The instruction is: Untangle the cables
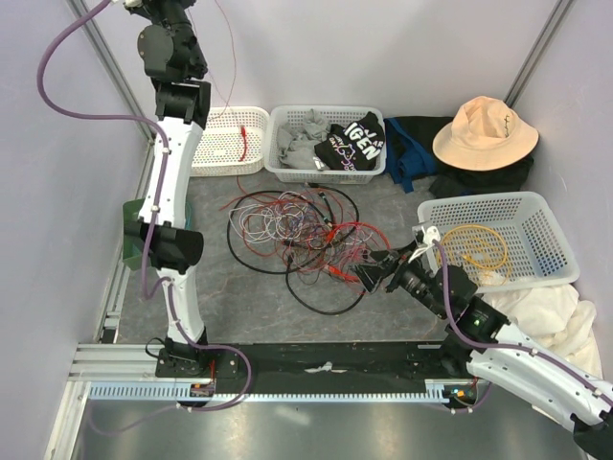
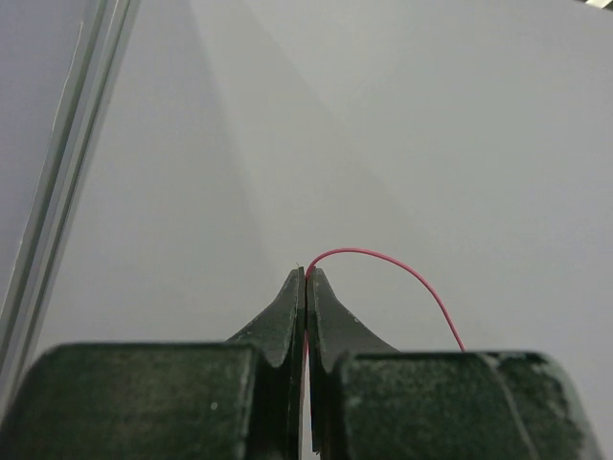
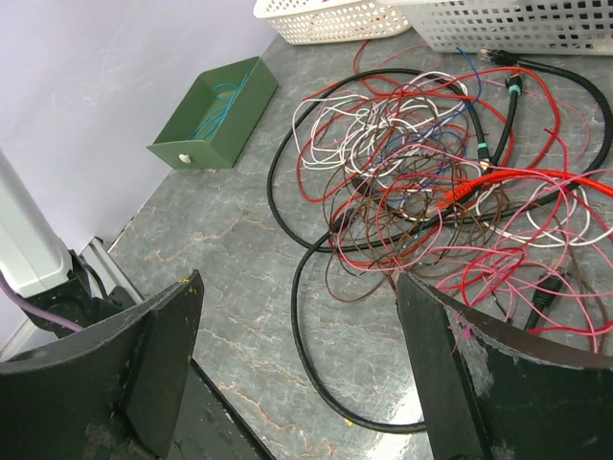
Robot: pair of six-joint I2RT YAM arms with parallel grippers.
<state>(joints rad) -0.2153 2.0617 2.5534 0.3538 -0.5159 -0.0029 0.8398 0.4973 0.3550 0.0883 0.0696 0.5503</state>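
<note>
The cables lie in a loose tangle of red, white, brown, pink and black strands in the middle of the table, also seen in the right wrist view. My left gripper is raised high against the back wall, shut on a thin red wire that arcs off to the right. In the top view that wire hangs down toward the back left basket. My right gripper hovers low at the tangle's right edge, open, with a black cable loop on the table between its fingers.
Three white baskets stand around: back left with a red piece inside, back middle with clothes, right with a yellow cable. A green box sits at the left, behind the left arm. A hat and a white cloth lie at the right.
</note>
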